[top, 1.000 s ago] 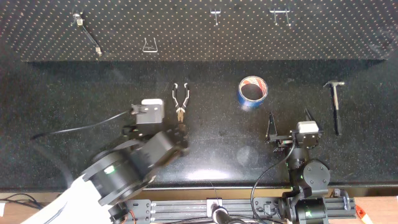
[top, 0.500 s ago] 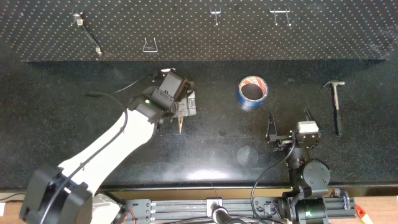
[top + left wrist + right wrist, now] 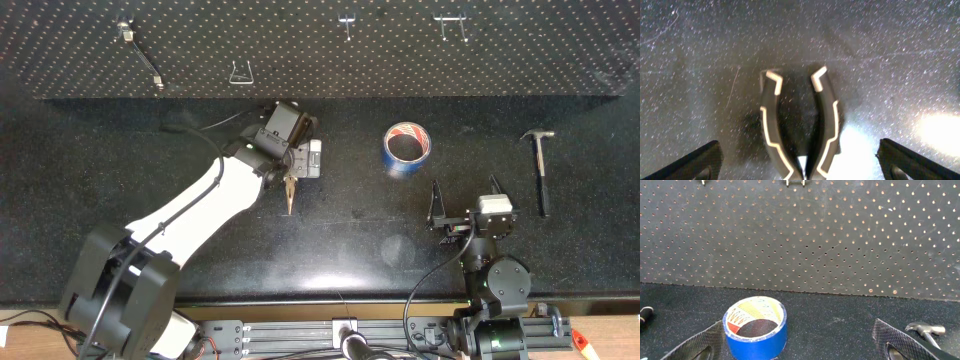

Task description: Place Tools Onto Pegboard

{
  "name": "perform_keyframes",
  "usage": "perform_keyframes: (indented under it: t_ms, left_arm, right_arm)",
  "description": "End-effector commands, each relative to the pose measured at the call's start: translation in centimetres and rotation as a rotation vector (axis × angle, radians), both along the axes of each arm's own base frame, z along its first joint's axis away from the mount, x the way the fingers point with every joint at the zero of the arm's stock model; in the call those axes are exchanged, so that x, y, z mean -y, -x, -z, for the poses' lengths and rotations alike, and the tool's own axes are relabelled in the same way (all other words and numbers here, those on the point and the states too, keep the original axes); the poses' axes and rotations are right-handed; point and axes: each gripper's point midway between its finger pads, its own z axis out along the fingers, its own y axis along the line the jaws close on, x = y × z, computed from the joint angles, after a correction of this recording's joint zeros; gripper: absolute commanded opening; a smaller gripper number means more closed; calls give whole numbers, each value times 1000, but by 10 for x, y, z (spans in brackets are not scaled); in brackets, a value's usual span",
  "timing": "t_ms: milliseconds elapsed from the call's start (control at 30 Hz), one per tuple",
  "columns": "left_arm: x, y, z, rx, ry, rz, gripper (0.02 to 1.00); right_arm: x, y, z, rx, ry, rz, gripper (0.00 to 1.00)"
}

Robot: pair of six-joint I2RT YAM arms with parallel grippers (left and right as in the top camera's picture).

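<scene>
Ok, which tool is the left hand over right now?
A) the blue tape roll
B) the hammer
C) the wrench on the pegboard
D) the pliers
D: in the left wrist view the pliers lie with their handles between the open fingers of the left hand.

Workshop bench, black perforated pegboard (image 3: 400, 60) with metal hooks (image 3: 451, 24) across the frame's top, speckled dark worktop (image 3: 100, 170) below, hammer (image 3: 541, 175) and tape roll (image 3: 406, 147) at right.
</scene>
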Motion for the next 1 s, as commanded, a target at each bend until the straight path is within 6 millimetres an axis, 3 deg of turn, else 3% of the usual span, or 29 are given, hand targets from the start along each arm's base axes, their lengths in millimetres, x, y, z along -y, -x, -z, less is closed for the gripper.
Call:
perform_keyframes:
  t_ms: [33, 367, 633, 733, 1000]
  left_arm:
    - [4, -7, 8, -20, 0, -21, 996]
    - [-6, -9, 24, -39, -8, -162, 998]
    - [-5, -6, 35, -64, -34, -124, 996]
    - [4, -8, 34, -55, -20, -41, 996]
    - [4, -8, 35, -56, -22, -33, 996]
  right_arm:
    - [-1, 0, 1, -1, 17, -8, 956]
    - [-1, 0, 1, -1, 17, -8, 956]
    - [-1, 0, 1, -1, 17, -8, 956]
    - [-1, 0, 1, -1, 17, -8, 956]
    - [-1, 0, 1, -1, 17, -8, 958]
